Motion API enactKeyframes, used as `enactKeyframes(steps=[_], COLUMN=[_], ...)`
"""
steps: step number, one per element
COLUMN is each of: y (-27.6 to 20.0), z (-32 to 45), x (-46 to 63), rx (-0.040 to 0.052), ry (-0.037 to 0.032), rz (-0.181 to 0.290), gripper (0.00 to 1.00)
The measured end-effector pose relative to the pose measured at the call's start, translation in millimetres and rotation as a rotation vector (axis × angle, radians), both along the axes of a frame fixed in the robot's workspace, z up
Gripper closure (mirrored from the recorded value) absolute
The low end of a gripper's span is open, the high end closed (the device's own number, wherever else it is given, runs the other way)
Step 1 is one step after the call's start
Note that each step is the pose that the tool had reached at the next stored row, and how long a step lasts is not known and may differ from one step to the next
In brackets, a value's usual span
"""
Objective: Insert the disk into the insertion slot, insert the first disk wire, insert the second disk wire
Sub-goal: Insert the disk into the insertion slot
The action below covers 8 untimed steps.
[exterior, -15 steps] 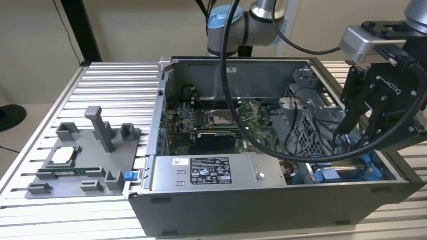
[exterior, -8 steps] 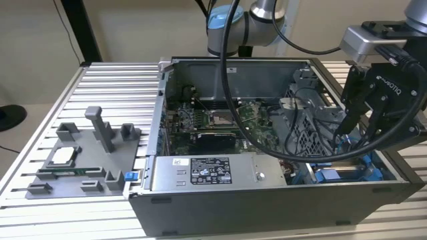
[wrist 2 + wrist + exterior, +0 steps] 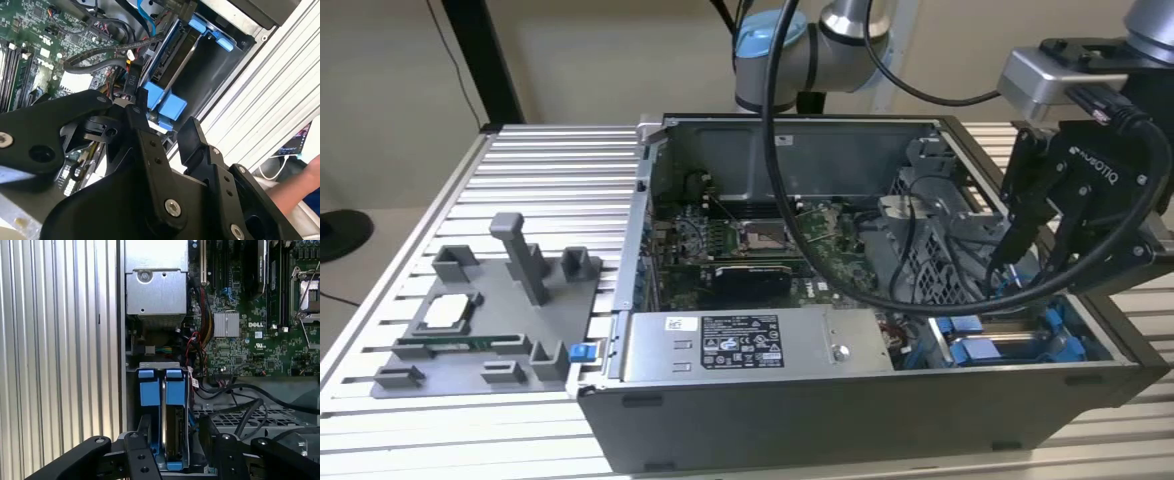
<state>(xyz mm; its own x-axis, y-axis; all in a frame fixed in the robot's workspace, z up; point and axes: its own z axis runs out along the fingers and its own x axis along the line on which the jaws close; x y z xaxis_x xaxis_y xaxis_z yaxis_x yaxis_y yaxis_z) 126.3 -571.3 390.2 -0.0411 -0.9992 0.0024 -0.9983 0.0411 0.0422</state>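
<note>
1. At the exterior view's left a grey fixture (image 3: 494,310) with tall posts sits on the ribbed worktop (image 3: 560,160); it is well apart from the work.
2. In the middle lies the open computer case (image 3: 854,410); a grey power box (image 3: 734,345) with a label runs along its front, and a green board (image 3: 761,240) lies deep inside.
3. At the exterior view's right, in the corner of the case, is the insertion slot (image 3: 157,365); the disk (image 3: 162,405) stands on its edge inside it, with its blue frame tabs showing at the open end.
4. The tool (image 3: 175,426) hangs right over that slot; its jaws are wide, with one finger on each side of the blue frame; I cannot tell if they touch it.
5. I think the step in hand is drawing the open tool away from the disk; the disk already sits in the slot.
6. To do it well, the tool should stay square to the slot; the move away should go straight up from the slot and be gentle, so the frame does not tip or jam.
7. Black wires (image 3: 240,405) lie just beside the slot; I think the fingers could catch them, so they should keep close to the blue frame.
</note>
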Motion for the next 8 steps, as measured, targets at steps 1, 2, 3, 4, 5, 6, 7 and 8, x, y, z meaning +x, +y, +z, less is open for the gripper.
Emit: enactKeyframes(steps=[1, 2, 3, 4, 5, 6, 7, 8], y=[0.0, 0.0, 0.1, 0.6, 1.3, 2.1, 2.9, 3.4], z=[1.2, 2.7, 4.1, 5.4, 6.5, 7.6, 8.7, 9.6], x=[0.6, 1.0, 1.4, 1.5, 1.7, 2.0, 2.4, 2.7], rx=[0.0001, 0.0002, 0.0003, 0.0002, 0.0002, 0.0004, 0.0003, 0.0001], ry=[0.0048, 0.0094, 0.0132, 0.0142, 0.0149, 0.0155, 0.0161, 0.0167], rz=[0.0, 0.0, 0.0, 0.0, 0.0, 0.0, 0.0, 0.0], gripper=[0.0, 0.0, 0.0, 0.0, 0.0, 0.0, 0.0, 0.0])
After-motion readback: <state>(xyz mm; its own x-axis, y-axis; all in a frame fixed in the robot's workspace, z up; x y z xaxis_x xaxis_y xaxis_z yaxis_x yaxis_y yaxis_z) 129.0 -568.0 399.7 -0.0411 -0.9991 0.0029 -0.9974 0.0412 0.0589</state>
